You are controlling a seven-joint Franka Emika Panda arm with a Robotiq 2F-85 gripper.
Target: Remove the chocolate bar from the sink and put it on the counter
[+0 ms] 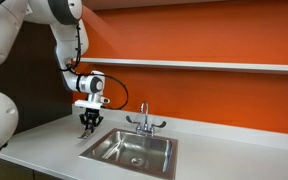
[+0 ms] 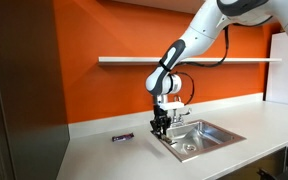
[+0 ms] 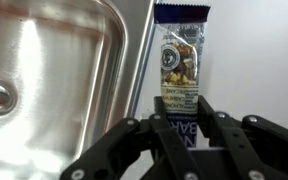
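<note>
Lower middle of the wrist view: fingers [image 3: 154, 128] clenched on the near end of the chocolate bar [image 3: 180, 55], wrapper stretching toward the top of the frame. Out past the sink [image 3: 44, 90] rim on the left, over the pale table [image 3: 254, 60], so lifted clear and just needs setting down. Held by one end, handy for laying the rest flat on release. No telling from here about contact between far end and table. Also a small dark item [image 2: 123, 137] lying on the table, lower left of an exterior view, well apart from the fingers.
</note>
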